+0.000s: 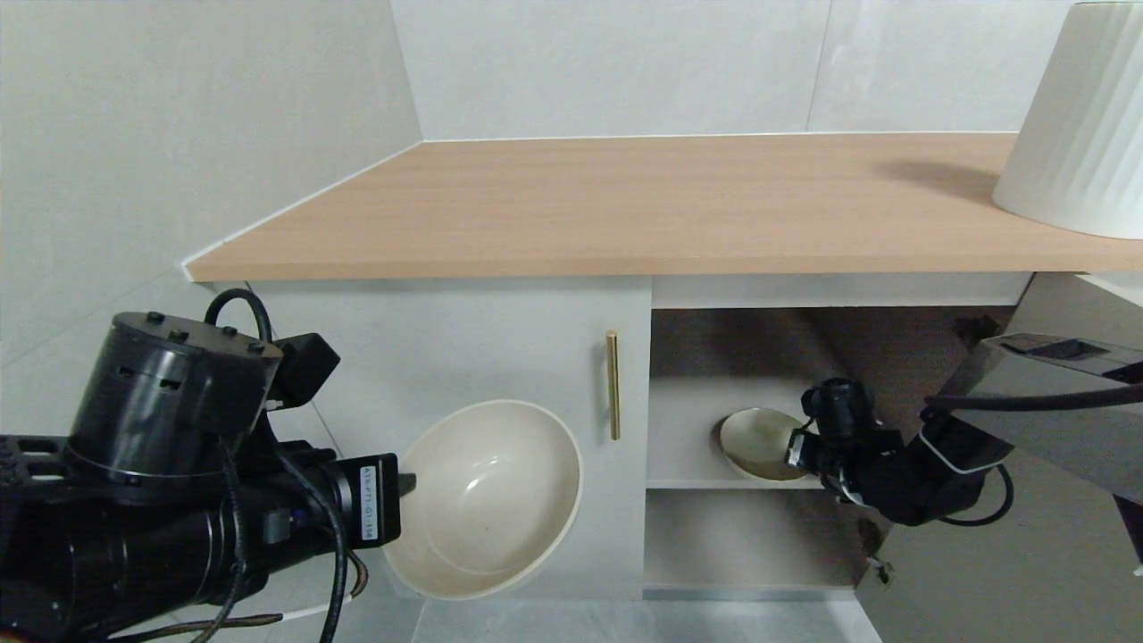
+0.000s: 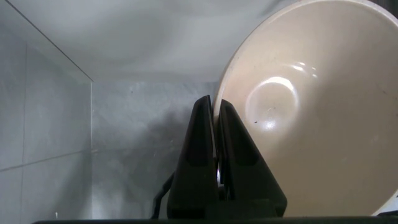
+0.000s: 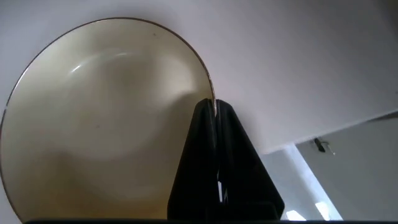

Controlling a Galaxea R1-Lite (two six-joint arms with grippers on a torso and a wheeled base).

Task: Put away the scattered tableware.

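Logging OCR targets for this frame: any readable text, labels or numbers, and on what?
White label on the left arm, near the wrist: print too small to read reliably.
No text on the bowl, the plate, the cabinet door or the lampshade.

Head camera looks forward and down over bench [image 1: 625,205] and cabinet [image 1: 500,357]. Wrist cameras sit tight behind the left claw [image 2: 215,106] and right claw [image 3: 215,109], close on cream bowl [image 2: 311,106] and small dish [image 3: 106,106], both shared with the head view.

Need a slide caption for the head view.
Left gripper holds a cream bowl by its rim before the closed cabinet door; right gripper holds a small plate inside the open compartment.
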